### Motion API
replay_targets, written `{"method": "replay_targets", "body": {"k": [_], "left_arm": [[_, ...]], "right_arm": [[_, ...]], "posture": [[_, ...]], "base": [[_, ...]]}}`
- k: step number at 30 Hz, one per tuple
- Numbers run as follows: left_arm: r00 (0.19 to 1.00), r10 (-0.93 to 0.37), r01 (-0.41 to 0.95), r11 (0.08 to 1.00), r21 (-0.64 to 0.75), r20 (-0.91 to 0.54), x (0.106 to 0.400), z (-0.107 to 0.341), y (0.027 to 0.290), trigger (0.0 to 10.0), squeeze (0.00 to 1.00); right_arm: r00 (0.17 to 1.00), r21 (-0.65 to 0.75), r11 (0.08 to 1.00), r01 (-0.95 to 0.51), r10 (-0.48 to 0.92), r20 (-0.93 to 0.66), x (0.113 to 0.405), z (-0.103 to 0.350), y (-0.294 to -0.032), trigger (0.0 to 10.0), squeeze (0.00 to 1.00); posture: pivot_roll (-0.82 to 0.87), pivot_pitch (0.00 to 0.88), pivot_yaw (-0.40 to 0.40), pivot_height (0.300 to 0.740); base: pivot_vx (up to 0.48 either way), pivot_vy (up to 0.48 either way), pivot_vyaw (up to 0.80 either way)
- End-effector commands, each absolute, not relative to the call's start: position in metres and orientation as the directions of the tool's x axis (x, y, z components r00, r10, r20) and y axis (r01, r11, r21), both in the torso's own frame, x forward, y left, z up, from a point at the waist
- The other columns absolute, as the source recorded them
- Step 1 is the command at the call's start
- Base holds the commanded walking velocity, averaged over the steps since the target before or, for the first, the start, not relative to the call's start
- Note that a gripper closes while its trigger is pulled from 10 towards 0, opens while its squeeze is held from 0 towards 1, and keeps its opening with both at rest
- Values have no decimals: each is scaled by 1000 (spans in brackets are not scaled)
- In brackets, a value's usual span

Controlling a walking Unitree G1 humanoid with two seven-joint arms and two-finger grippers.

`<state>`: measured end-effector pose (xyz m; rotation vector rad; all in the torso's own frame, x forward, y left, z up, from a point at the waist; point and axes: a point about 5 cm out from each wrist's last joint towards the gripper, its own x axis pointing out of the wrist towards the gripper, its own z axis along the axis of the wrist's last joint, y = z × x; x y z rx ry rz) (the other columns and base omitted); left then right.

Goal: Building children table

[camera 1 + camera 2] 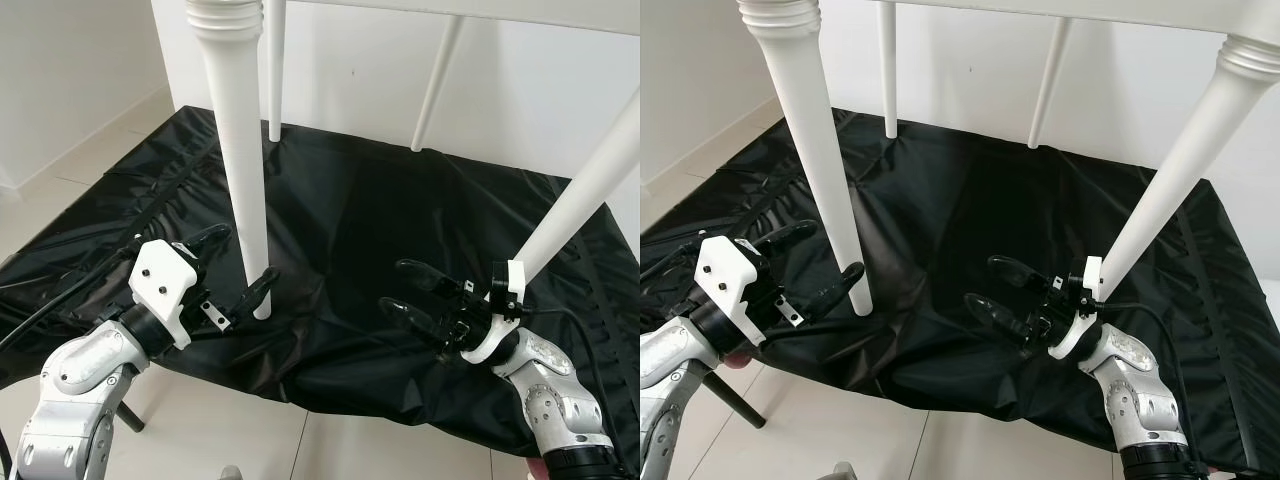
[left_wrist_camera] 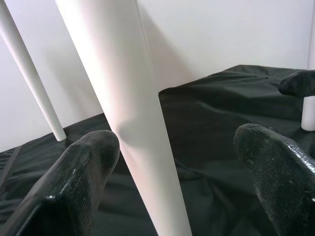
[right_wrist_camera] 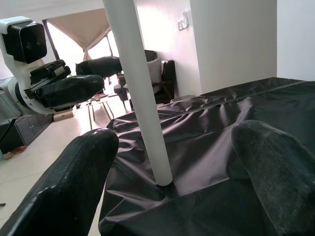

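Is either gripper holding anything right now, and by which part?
Nothing is held. The open left gripper brackets the tapered white table leg near its foot; the right gripper is open.

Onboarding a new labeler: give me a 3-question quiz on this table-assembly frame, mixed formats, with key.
1. True or false: the left claw is clamped shut on the near left leg.
2. What do the table legs stand on?
A. bare tile
B. black sheet
C. a wooden bench
3. Fill in: the right claw is open, beside the near ______ leg and not touching it.

Key:
1. False: its fingers are spread on either side of the leg.
2. B
3. right
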<state>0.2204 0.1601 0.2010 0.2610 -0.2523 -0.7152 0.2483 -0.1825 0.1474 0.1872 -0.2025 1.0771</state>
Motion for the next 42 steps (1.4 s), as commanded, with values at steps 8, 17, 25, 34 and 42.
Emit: {"method": "replay_targets", "body": {"k": [8,17,25,34,42], "left_arm": [[785,-597,543,791,283,164,226,198,163,10000,0],[781,-605,554,786,275,154,225,194,161,10000,0],[779,-609,561,782,271,149,225,192,162,10000,0],[776,-613,564,780,270,148,226,192,161,10000,0],[772,-618,571,776,268,147,226,191,161,10000,0]], "right_arm": [[469,48,474,-879,844,260,248,149,-181,10000,0],[473,46,479,-877,843,256,249,147,-181,10000,0],[476,48,481,-876,841,259,250,147,-180,10000,0],[477,48,481,-875,840,258,251,146,-181,10000,0],[479,49,484,-874,839,257,250,146,-181,10000,0]], "posture": [[46,22,-17,740],[50,5,-17,740],[51,0,-18,740],[50,0,-16,740],[47,0,-14,740]], "base": [[0,0,0],[0,0,0],[-60,0,0],[-27,0,0],[0,0,0]]}}
